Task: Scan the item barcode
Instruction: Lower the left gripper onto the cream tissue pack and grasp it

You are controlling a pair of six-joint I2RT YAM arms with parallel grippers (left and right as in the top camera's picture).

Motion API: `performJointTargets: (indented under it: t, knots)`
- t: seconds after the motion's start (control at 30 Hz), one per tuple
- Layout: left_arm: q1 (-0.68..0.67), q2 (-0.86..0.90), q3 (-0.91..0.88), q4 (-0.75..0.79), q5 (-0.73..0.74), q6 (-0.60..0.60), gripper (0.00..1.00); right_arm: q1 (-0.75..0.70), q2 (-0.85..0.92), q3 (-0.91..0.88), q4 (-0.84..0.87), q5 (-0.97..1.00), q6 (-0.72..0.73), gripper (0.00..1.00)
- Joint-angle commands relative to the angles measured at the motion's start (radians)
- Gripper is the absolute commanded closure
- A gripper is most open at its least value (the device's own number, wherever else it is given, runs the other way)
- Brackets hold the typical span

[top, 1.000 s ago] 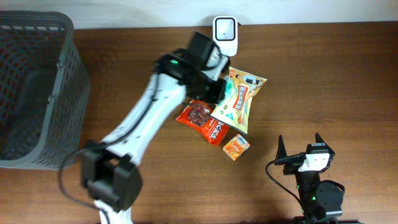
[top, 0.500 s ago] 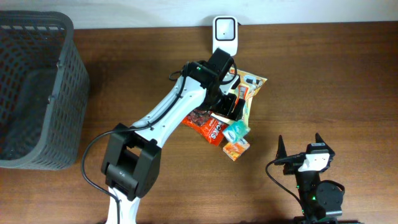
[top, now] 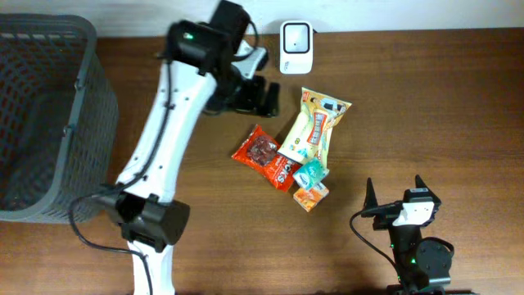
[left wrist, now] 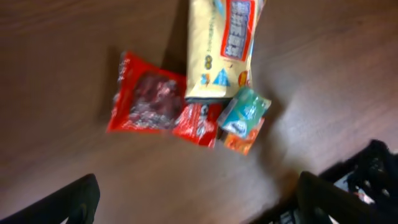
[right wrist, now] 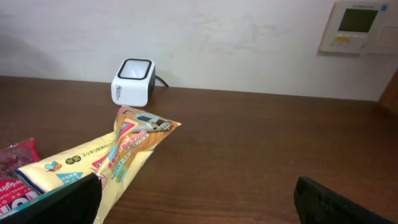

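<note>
Overhead view: two arms, a heap of four packets, the teal one already lifted and put down.
left gripper [top: 264, 96]: raised over the table [top: 426, 98], jaws spread wide, holding nothing.
left wrist view: looks down past its own spread jaws onto the heap, touching none of it.
yellow packet [top: 315, 129]: lies flat just ahead of the left gripper, printed face up, lower end overlapping the red one.
red packet [top: 266, 156]: sits just below the left gripper, one corner tucked under the yellow packet.
teal packet [top: 309, 172]: rests partly on the orange packet [top: 310, 194], on the far side of the heap from the left gripper and nearest the right one.
scanner [top: 295, 45]: stands close beside the left gripper, probably placed within short reach so a held barcode can be shown to its window.
right gripper [top: 395, 193]: parked well apart from the heap, jaws wide, empty, pointing toward the scanner.
basket [top: 49, 123]: well behind the left gripper, likely meant for scanned goods.
step in hand: judged as drawing back after releasing the teal packet; no barcode visible on any upturned face.
</note>
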Motion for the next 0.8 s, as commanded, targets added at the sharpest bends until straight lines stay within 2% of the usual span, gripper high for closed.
performJointTargets:
  t: [0.0, 0.3, 0.4, 0.57, 0.77]
  knots:
    - [0.046, -0.015, 0.093, -0.063, -0.007, 0.036, 0.01, -0.005, -0.006, -0.008, -0.004, 0.005, 0.007, 0.02]
    - [0.048, -0.168, 0.069, -0.063, -0.029, 0.077, 0.01, -0.005, -0.006, -0.008, -0.004, 0.005, 0.007, 0.02]
    - [0.048, -0.269, -0.026, -0.063, -0.039, 0.077, 0.01, -0.005, -0.006, -0.008, -0.004, 0.005, 0.007, 0.02]
    - [0.048, -0.393, -0.276, -0.042, -0.169, 0.065, 0.01, -0.005, -0.006, -0.008, -0.004, 0.005, 0.007, 0.02]
    - [0.047, -0.392, -0.456, 0.164, -0.179, -0.008, 0.01, -0.005, -0.006, -0.008, -0.004, 0.005, 0.007, 0.02]
